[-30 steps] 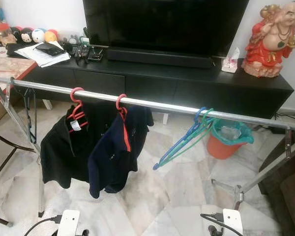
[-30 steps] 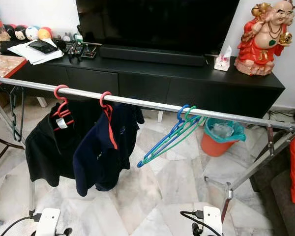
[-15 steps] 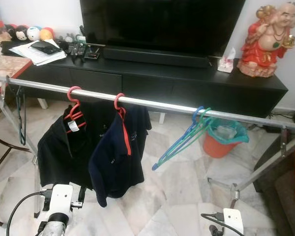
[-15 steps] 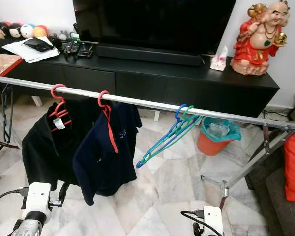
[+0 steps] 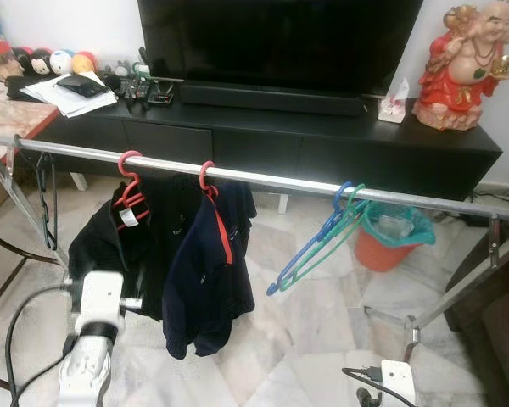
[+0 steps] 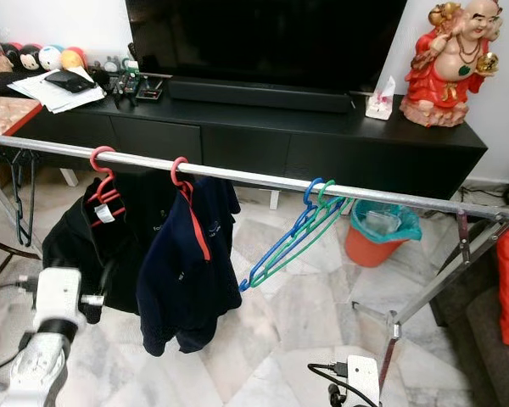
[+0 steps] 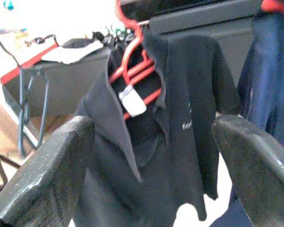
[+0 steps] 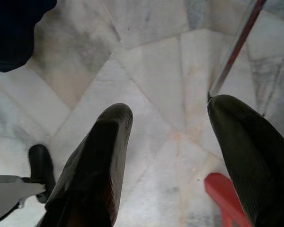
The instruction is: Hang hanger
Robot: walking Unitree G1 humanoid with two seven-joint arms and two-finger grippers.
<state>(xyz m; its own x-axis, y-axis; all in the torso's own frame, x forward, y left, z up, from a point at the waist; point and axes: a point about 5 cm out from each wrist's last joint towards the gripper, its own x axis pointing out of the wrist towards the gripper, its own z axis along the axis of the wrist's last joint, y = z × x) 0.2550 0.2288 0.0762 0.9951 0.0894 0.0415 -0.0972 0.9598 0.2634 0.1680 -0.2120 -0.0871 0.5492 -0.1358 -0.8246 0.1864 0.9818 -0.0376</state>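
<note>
Marble floor point(image 5: 314, 331) spreads out underfoot, and behind it a long black TV cabinet point(image 5: 322, 144) carries a big dark television point(image 5: 280, 42), a soundbar, a red laughing Buddha statue point(image 5: 462, 68) at the right end, a tissue pack point(image 5: 396, 102) beside it and papers point(image 5: 72, 93) with small figurines at the far left. Across the front runs the silver clothes rail point(image 5: 271, 181), slanting a little down towards the right, its folding legs showing at both ends. Two garments hang on the left half of the rail: a black polo shirt point(image 5: 110, 246) on a red hanger point(image 5: 131, 182), and just beside it a navy shirt with an orange placket point(image 5: 208, 271) on another red hanger point(image 5: 208, 180). Further right, well apart from the shirts, a blue hanger point(image 5: 318, 242) and a green hanger point(image 5: 339, 237) hook over the rail together, bare and swinging out at a tilt. An orange bin with a teal liner point(image 5: 390, 242) sits on the floor behind them. Now the left arm point(image 5: 93, 339) is up at the lower left, white wrist unit level with the black shirt's hem; its left hand point(image 7: 151, 156) faces that shirt with fingers point(image 7: 47, 170) spread wide and nothing between them. Low on the right, the right hand point(image 8: 180, 156) points at the floor, fingers point(image 8: 99, 156) wide apart and holding nothing, a rack leg point(image 8: 234, 47) just beyond
</note>
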